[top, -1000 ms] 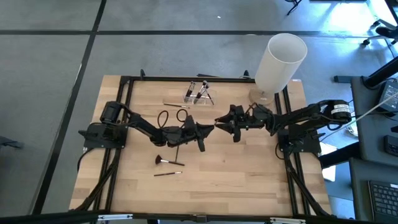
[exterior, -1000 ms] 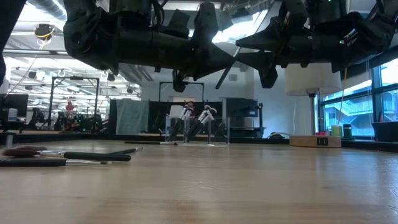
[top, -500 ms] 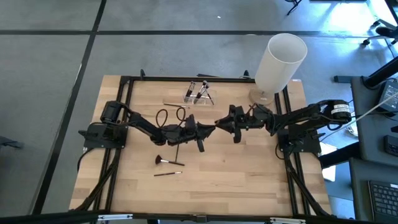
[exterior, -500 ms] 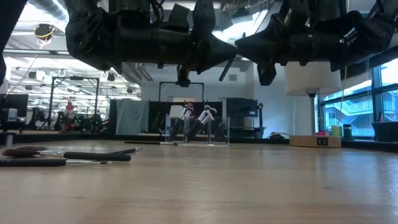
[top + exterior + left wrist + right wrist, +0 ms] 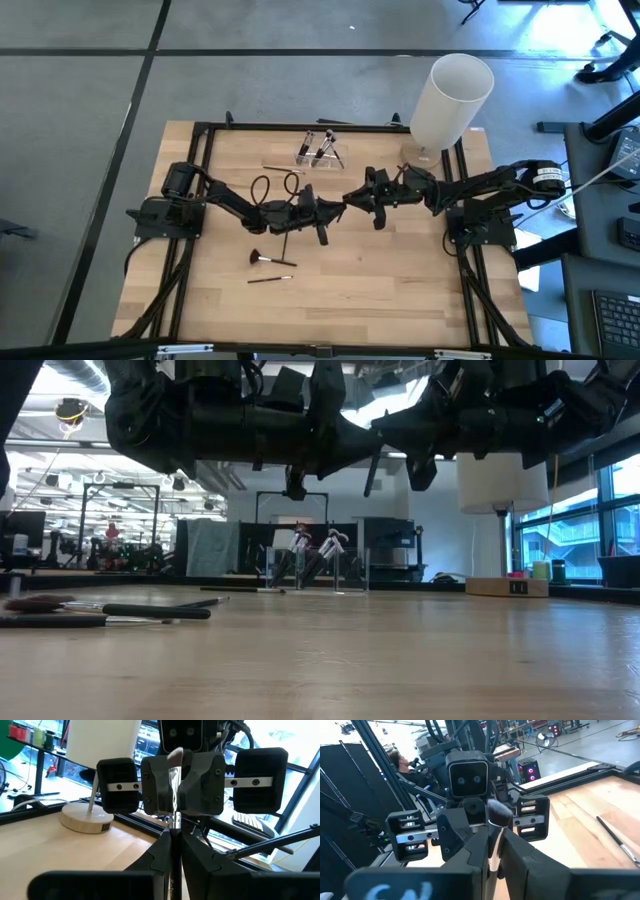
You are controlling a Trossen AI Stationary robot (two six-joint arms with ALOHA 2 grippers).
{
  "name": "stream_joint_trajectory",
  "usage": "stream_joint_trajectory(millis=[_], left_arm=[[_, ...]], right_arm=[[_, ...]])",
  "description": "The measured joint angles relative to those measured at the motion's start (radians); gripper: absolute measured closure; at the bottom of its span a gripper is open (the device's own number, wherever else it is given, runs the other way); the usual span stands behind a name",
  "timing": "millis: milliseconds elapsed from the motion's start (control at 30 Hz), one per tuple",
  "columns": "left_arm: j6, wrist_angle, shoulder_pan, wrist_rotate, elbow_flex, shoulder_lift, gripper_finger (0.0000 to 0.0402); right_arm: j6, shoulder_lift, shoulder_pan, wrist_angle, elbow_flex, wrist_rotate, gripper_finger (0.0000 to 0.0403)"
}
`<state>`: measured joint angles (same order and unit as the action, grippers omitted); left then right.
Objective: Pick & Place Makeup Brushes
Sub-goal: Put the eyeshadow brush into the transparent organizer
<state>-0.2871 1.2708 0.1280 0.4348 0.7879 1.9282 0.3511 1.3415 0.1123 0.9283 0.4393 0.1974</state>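
Observation:
Above the table's middle, one makeup brush (image 5: 173, 820) stands nearly upright between my two grippers, dark tuft (image 5: 497, 812) up and dark handle (image 5: 371, 475) down. My left gripper (image 5: 333, 208) comes at it from the left and my right gripper (image 5: 350, 197) from the right, and both are shut on it. Other makeup brushes lie flat on the table: a fan-shaped one (image 5: 258, 258), a thin one (image 5: 270, 279) near it and one (image 5: 282, 169) farther back. Two or three more stand in a clear holder (image 5: 318, 148). My left gripper pinches the brush between its two fingers (image 5: 160, 852) just below the silvery ferrule (image 5: 173, 822). The fingers are level, come from the table's left and lie across the brush, which is clear of the table. My right gripper pinches the same brush between its two fingers (image 5: 470, 850), at the ferrule (image 5: 492, 857) below the tuft. These fingers are level too, come from the table's right and lie across the brush.
A tall white cylinder (image 5: 452, 100) on a round wooden base (image 5: 85, 817) stands at the far right. Black cable loops (image 5: 268, 187) lie beside the left arm. A black frame (image 5: 200, 130) runs along the table's edges. Bare wood lies at the near right.
My right gripper has shut on the brush that my left gripper holds, and has edged toward the table's left. The brush's handle, slanted before, now hangs more nearly upright. My left gripper has kept its hold.

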Motion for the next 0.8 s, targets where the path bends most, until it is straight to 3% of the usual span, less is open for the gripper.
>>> stream_joint_trajectory(millis=[200,467,800], left_arm=[[-0.012,-0.011,0.0,0.02,0.0,0.0,0.0358],[-0.005,-0.021,0.001,0.025,0.0,0.0,0.03],[-0.01,-0.203,0.001,0.091,0.0,0.0,0.0235]], right_arm=[[-0.022,0.0,0.0,-0.011,0.001,-0.004,0.0358],[-0.023,0.001,0.003,-0.019,0.001,-0.004,0.0358],[-0.055,0.001,0.007,-0.065,0.003,-0.018,0.0358]])
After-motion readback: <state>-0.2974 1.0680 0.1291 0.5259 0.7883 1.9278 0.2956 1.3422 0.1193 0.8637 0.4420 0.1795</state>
